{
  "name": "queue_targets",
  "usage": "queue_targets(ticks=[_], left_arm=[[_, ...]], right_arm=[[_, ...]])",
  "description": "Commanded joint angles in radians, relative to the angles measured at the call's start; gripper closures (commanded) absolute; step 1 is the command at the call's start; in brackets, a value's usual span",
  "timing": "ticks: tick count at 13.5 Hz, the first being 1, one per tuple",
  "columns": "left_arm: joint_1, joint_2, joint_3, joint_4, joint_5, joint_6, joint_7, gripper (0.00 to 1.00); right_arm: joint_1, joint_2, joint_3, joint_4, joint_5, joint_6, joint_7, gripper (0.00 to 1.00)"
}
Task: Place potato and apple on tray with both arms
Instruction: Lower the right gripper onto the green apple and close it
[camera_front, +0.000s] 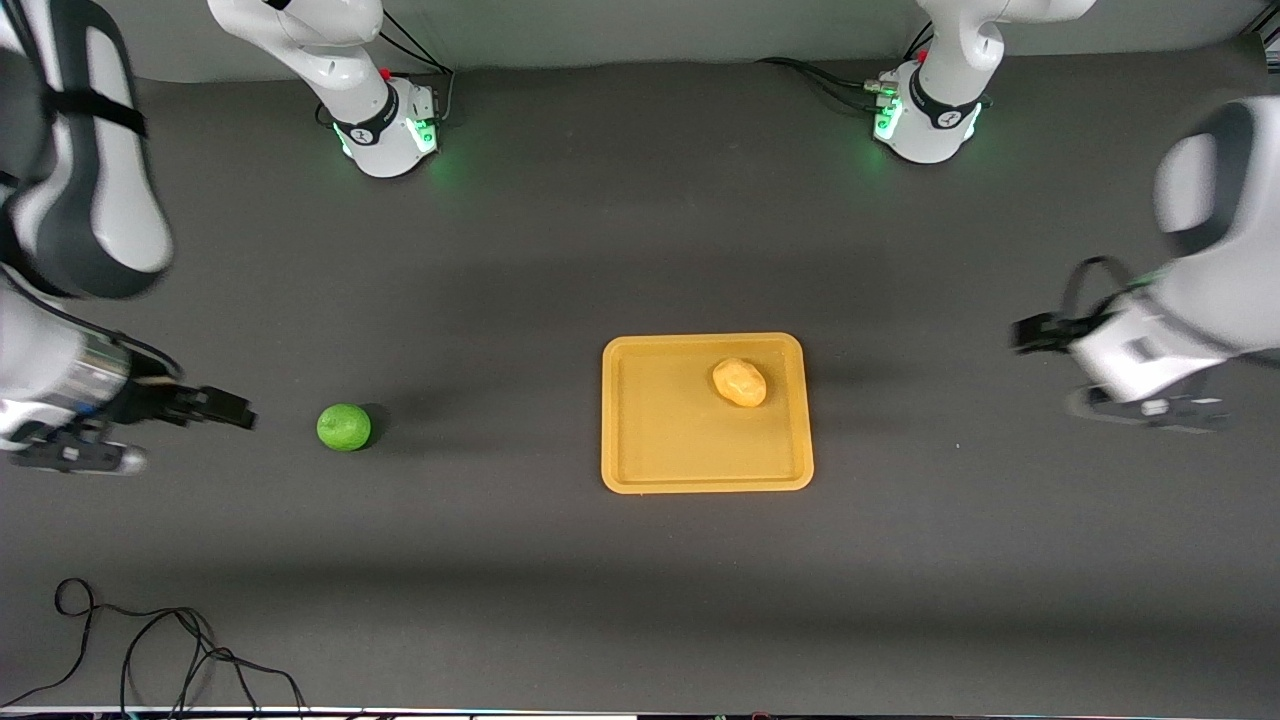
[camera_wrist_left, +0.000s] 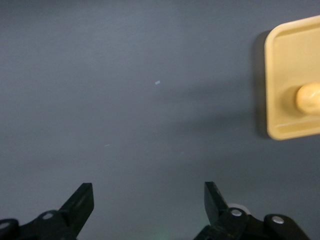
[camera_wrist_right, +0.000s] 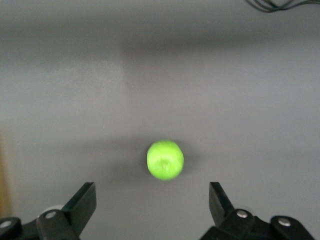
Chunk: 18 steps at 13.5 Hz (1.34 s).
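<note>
The yellow-tan potato (camera_front: 739, 382) lies on the orange-yellow tray (camera_front: 670, 440), in the corner nearest the left arm's base. The green apple (camera_front: 343, 427) sits on the dark table toward the right arm's end, apart from the tray. My right gripper (camera_front: 208, 416) hangs open and empty in the air beside the apple; in the right wrist view the apple (camera_wrist_right: 165, 159) lies just ahead of the open gripper (camera_wrist_right: 152, 200). My left gripper (camera_front: 1150, 408) is open and empty over bare table past the tray's end; its wrist view shows the gripper (camera_wrist_left: 149, 200), the tray (camera_wrist_left: 290, 55) and the potato (camera_wrist_left: 308, 98).
The two arm bases (camera_front: 385, 125) (camera_front: 925, 120) stand along the table's edge farthest from the front camera. A loose black cable (camera_front: 150, 640) lies near the front edge toward the right arm's end; it also shows in the right wrist view (camera_wrist_right: 280, 4).
</note>
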Motion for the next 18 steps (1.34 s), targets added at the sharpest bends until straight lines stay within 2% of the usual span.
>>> queue_targets(ticks=[1, 5, 7, 10, 17, 18], left_arm=[[0.054, -0.084, -0.012, 0.0, -0.004, -0.069, 0.052, 0.02], [0.08, -0.12, -0.014, 0.005, -0.021, -0.073, -0.001, 0.03], [0.08, -0.128, -0.014, 0.019, -0.027, -0.085, -0.015, 0.04], [0.083, -0.131, -0.012, 0.03, -0.035, -0.104, -0.025, 0.0], [0.087, -0.129, -0.008, 0.031, -0.05, -0.089, -0.025, 0.02], [0.087, -0.129, -0.008, 0.031, -0.05, -0.089, -0.025, 0.02]], right_arm=[[0.047, -0.004, -0.002, -0.182, 0.024, 0.225, -0.004, 0.0], [0.049, 0.068, -0.004, -0.322, 0.022, 0.478, -0.011, 0.0], [0.044, 0.089, -0.004, -0.369, 0.021, 0.555, -0.016, 0.0], [0.043, 0.126, -0.007, -0.377, 0.018, 0.568, -0.014, 0.0], [0.046, 0.181, -0.025, -0.376, 0.004, 0.572, -0.023, 0.01], [0.047, 0.181, -0.025, -0.376, 0.002, 0.566, -0.025, 0.21]])
